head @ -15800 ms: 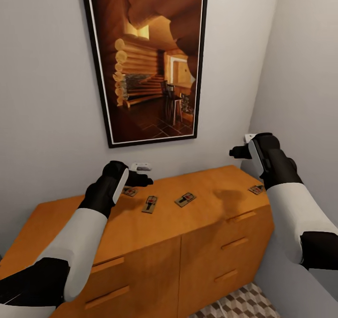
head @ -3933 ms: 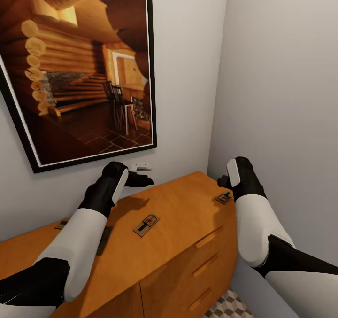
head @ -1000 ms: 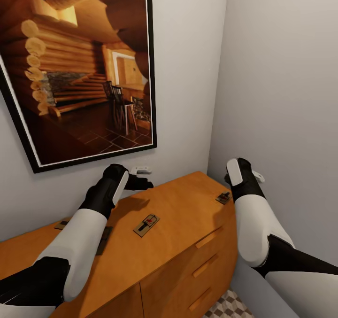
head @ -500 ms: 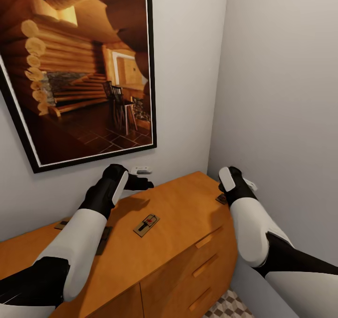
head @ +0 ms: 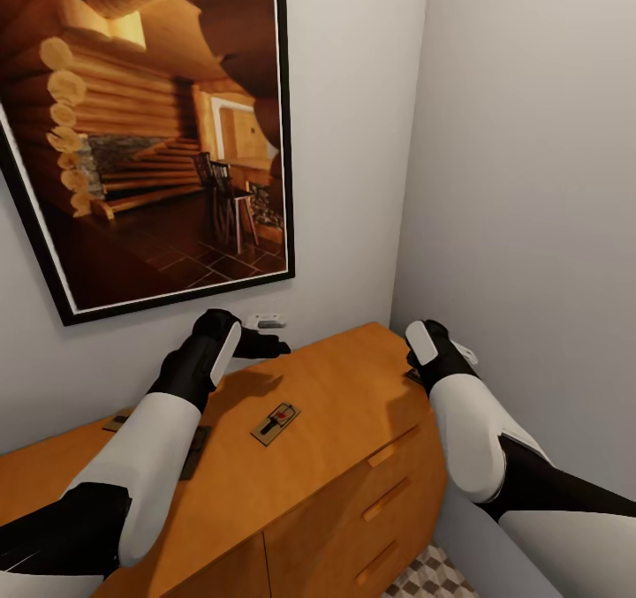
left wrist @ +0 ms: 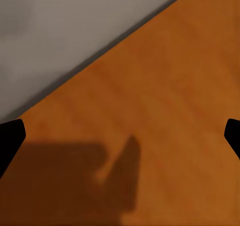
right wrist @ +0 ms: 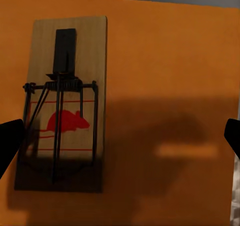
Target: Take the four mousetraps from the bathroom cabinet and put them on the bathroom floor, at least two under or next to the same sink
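Mousetrap (right wrist: 61, 103) lies flat on the cabinet (head: 344, 386) top near its right end, under your right gripper (right wrist: 120, 138), whose jaws gape wide and empty. Thin, light, stiff board: pinch its long edges, avoiding the wire spring. Left gripper (left wrist: 120, 136) hangs open too.

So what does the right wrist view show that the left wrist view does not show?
The right wrist view shows a small flat wooden mousetrap with a black wire spring and a red mouse print, lying flat, off-centre between the open fingertips of the right hand. The left wrist view shows bare top, a strip of grey wall and the left hand open with a shadow beneath. Both show the smooth orange-brown wooden cabinet top.
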Available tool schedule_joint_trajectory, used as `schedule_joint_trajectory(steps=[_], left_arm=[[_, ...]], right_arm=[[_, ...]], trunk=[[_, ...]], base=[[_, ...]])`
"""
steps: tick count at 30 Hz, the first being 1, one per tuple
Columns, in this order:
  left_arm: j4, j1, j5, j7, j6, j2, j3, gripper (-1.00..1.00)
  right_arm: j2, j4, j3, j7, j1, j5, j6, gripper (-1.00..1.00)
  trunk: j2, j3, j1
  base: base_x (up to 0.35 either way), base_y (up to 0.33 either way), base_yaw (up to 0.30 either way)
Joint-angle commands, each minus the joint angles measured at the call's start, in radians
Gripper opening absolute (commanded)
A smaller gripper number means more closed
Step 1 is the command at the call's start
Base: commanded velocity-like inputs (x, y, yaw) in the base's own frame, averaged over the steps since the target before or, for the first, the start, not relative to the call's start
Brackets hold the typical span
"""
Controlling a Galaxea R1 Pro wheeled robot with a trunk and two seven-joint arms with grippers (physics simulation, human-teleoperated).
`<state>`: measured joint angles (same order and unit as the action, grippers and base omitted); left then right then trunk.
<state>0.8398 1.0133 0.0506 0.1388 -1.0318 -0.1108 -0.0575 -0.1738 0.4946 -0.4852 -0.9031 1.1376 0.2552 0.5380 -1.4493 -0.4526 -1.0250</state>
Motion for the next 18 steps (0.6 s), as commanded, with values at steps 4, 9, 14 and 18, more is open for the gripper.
schedule_joint_trajectory(steps=[4,9,14,18], left_arm=[[-0.001,0.001,0.006,-0.002,-0.004,0.0,-0.001,1.0],[-0.003,0.001,0.006,-0.002,-0.004,0.0,-0.001,1.0],[-0.005,0.001,0.006,-0.002,-0.004,0.0,-0.001,1.0],[-0.006,0.001,0.006,-0.002,-0.004,0.0,-0.001,1.0]], right_arm=[[-0.001,0.0,-0.002,-0.005,0.001,0.003,0.005,1.0],[-0.001,-0.002,0.0,-0.005,0.001,0.003,0.004,1.0],[-0.001,-0.002,0.01,-0.005,0.001,0.004,0.004,1.0],[-0.001,-0.002,0.035,-0.006,0.001,0.004,0.004,1.0]], trunk=[[-0.001,-0.001,0.0],[-0.001,-0.001,0.0],[-0.001,-0.001,0.0],[-0.001,-0.001,0.0]], base=[[0.0,0.0,0.0],[0.0,0.0,0.0],[0.0,0.0,0.0],[0.0,0.0,0.0]])
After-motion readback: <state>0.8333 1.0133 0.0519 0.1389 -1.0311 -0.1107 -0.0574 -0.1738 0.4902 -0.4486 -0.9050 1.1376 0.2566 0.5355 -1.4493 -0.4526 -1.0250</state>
